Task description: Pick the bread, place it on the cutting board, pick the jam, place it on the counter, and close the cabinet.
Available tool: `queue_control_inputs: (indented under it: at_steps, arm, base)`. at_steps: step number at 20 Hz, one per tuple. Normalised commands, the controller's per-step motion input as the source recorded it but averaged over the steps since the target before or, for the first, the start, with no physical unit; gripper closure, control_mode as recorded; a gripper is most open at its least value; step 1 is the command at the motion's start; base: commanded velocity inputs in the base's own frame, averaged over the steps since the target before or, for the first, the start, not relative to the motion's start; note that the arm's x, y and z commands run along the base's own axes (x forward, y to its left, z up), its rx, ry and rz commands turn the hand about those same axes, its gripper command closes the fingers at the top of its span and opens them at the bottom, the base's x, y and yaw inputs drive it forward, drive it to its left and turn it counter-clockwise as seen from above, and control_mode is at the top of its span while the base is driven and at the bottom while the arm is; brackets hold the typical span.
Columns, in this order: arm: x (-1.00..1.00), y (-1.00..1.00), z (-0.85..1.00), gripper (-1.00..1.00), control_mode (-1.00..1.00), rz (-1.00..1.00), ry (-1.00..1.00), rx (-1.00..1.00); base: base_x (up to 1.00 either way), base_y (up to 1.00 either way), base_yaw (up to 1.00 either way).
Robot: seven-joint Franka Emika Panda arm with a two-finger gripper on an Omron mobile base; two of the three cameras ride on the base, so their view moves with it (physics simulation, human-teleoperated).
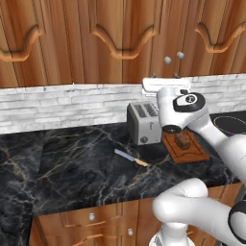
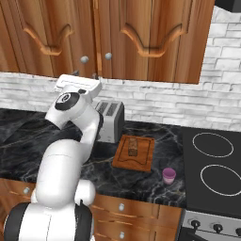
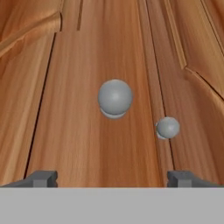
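1. Two round silver knobs [image 3: 114, 98] sit dead ahead of the gripper [image 3: 112, 178], jaws spread wide, holding nothing, facing the cabinet [image 2: 141, 37] doors, the left one still slightly open.
2. Bread [image 2: 133, 147] lies on the cutting board [image 2: 143, 160], just beside the toaster [image 2: 111, 120].
3. Jam [image 2: 169, 175] stands on the worktop [image 1: 86, 168], near the board's corner.

Kitchen setting. A backsplash of pale grey-white brick [image 1: 72, 103] runs along the wall behind the work surface. A silver two-slot toaster [image 1: 143, 122] stands near the backsplash; a knife [image 1: 130, 158] with an orange handle lies flat in front of it. Wooden drawers [image 1: 91, 218] with silver knobs sit below. A black stovetop [image 2: 212, 160] with white ring burners lies at right.
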Motion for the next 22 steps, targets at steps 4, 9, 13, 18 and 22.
queue_control_inputs:
  at_steps: [4,9,13,18,22]
  arm:
    - [0.32,0.0,0.0,-1.0,-1.0,-0.01,0.0,0.0]
    - [0.3,0.0,0.0,-1.0,-1.0,-0.01,0.0,0.0]
    - [0.35,0.0,0.0,-1.0,-1.0,-0.01,0.0,0.0]
    - [0.35,0.0,0.0,-1.0,-1.0,-0.02,0.0,0.0]
    - [0.34,0.0,0.0,-1.0,-1.0,-0.01,0.0,0.0]
  base:
    - [0.0,0.0,0.0]
    - [0.0,0.0,0.0]
    - [0.0,0.0,0.0]
    - [0.0,0.0,0.0]
    - [0.0,0.0,0.0]
